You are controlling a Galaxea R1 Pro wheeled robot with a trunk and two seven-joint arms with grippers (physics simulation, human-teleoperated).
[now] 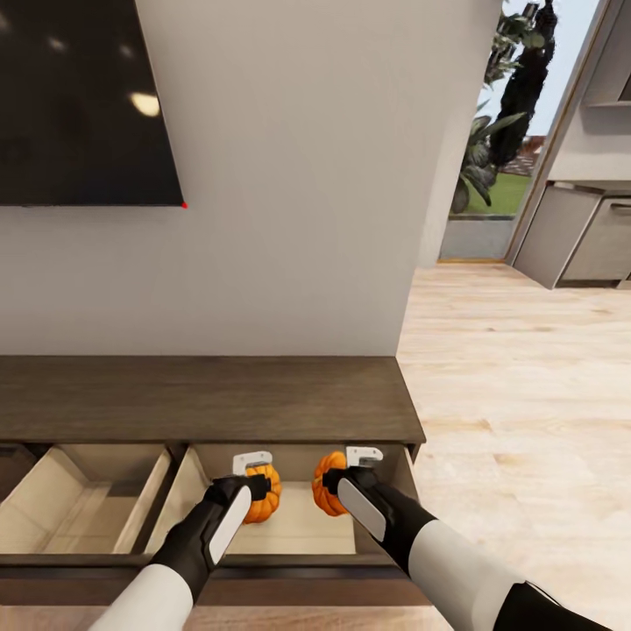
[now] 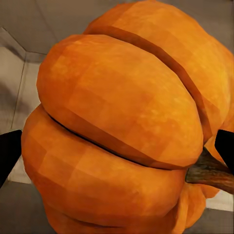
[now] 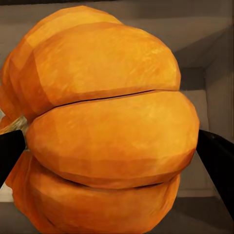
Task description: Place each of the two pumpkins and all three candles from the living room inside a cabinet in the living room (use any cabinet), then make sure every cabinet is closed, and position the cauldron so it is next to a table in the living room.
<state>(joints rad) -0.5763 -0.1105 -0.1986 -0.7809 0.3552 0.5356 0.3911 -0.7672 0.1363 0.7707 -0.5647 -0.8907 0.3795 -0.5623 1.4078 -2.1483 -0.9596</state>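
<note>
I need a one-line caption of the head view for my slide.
Both grippers, left and right, hold pumpkins in the open cabinet drawer.

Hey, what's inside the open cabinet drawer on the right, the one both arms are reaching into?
Two pumpkins: one held in the left gripper, the other in the right gripper. Around them shows bare beige drawer floor. The arms hide the drawer's near corners.

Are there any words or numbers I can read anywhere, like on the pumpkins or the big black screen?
None. The two pumpkins, the open cabinet drawer and the dark screen on the wall carry no readable text; the screen shows just light reflections and a tiny red dot.
</note>
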